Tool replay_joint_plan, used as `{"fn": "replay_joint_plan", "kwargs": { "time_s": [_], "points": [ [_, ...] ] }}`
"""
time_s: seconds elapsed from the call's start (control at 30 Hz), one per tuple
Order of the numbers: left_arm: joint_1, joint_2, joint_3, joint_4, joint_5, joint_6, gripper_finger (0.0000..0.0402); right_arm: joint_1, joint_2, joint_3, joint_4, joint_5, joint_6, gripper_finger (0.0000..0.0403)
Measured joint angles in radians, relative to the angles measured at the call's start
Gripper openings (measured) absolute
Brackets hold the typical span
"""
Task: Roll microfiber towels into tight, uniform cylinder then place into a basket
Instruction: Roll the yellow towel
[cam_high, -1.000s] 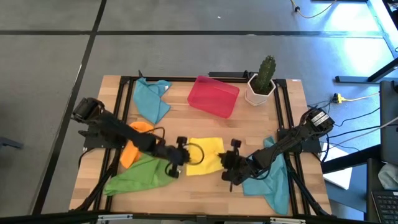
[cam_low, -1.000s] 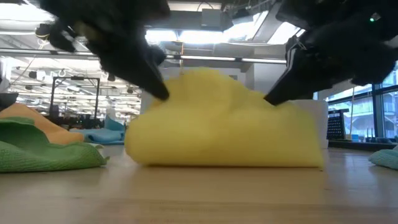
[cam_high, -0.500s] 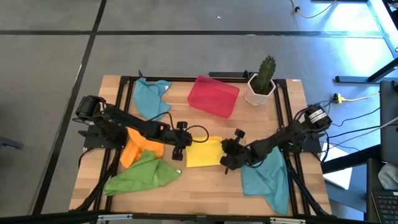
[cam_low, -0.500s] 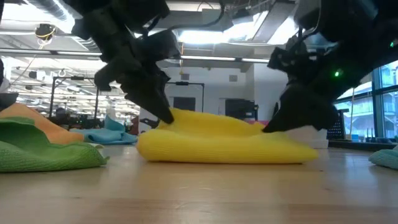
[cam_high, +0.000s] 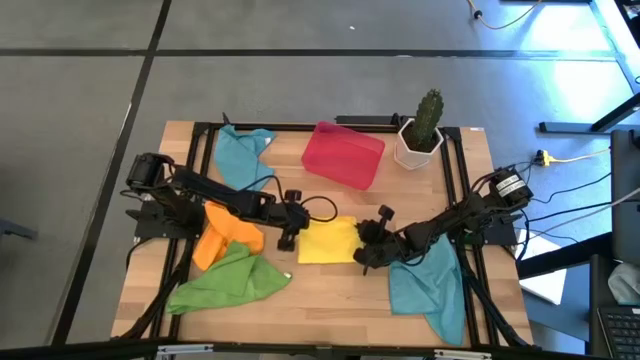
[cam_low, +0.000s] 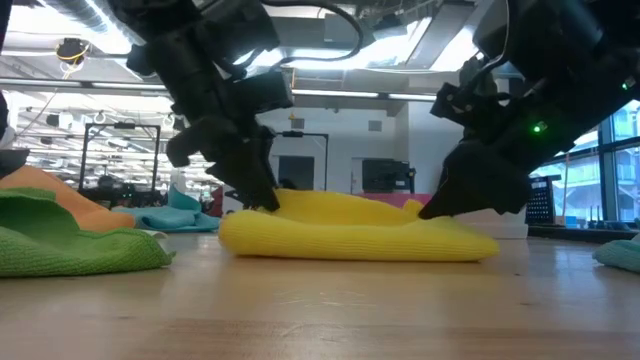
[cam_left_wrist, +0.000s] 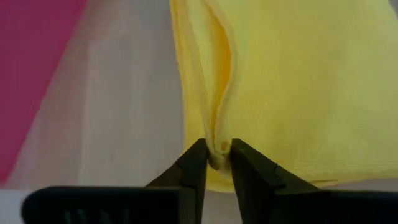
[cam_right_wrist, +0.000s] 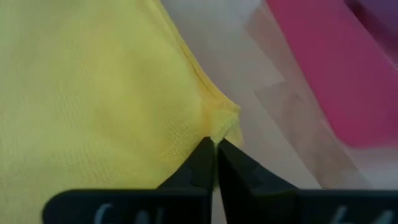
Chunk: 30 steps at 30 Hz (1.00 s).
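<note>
Two grippers are on the yellow towel (cam_high: 329, 241) at mid-table, one at each far corner. The left gripper (cam_high: 288, 222) has its fingers (cam_left_wrist: 194, 167) clenched on a little pleat of the cloth's edge, and the right gripper (cam_high: 368, 243) pinches the opposite corner just the same, its fingers (cam_right_wrist: 200, 162) nearly closed with a nub of yellow between them. From table height the towel lies low and folded over on itself, a flat doubled pad and not a cylinder.

So, as I judge it, the job is barely begun. The red basket (cam_high: 343, 155) sits behind the yellow towel, near the cactus pot (cam_high: 415, 147), and I can see nothing in it. No towel on the table (cam_high: 330, 305) looks rolled: the green towel (cam_high: 228, 281) and the orange towel (cam_high: 225, 233) lie crumpled on the left arm's side, one teal towel (cam_high: 244, 158) is heaped at the far left corner, and another teal towel (cam_high: 428, 284) is spread under the right arm. The yellow one needs rolling tight and carrying across to the basket, and then the other four wait their turn.
</note>
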Motion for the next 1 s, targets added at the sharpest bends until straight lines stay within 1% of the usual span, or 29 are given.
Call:
{"fn": "replay_joint_plan", "kwargs": {
  "time_s": [0.13,0.27,0.4,0.53,0.6,0.67,0.77,0.83,0.9,1.0],
  "points": [
    [0.004,0.000,0.000,-0.004,-0.056,0.014,0.0085,0.000,0.000,0.000,-0.005,0.037,-0.001,0.0039],
    [0.003,0.000,0.000,-0.015,-0.064,0.029,0.0089,0.000,0.000,0.000,-0.006,0.042,-0.016,0.0066],
    [0.003,0.000,0.000,-0.015,-0.064,0.036,0.0091,0.001,-0.001,0.000,-0.007,0.039,-0.020,0.0115],
    [0.003,0.000,0.000,-0.020,-0.067,0.037,0.0108,0.001,-0.028,0.000,-0.013,0.036,-0.025,0.0171],
    [0.002,-0.011,0.000,-0.037,-0.090,0.038,0.0120,0.001,-0.057,0.000,-0.023,0.036,-0.030,0.0195],
    [0.003,-0.029,0.001,-0.046,-0.140,0.039,0.0133,0.002,-0.092,0.000,-0.043,0.038,-0.032,0.0211],
    [0.002,-0.077,0.002,-0.075,-0.197,0.038,0.0151,0.005,-0.150,0.001,-0.073,0.044,-0.034,0.0220],
    [-0.002,-0.116,0.001,-0.083,-0.206,0.024,0.0159,0.008,-0.179,0.000,-0.081,0.044,-0.040,0.0218],
    [-0.011,-0.141,0.002,-0.067,-0.173,0.009,0.0162,0.010,-0.196,0.001,-0.078,0.041,-0.045,0.0210],
    [-0.026,-0.138,0.002,-0.016,-0.083,-0.028,0.0162,0.010,-0.195,0.001,-0.055,0.003,-0.053,0.0185]
  ]
}}
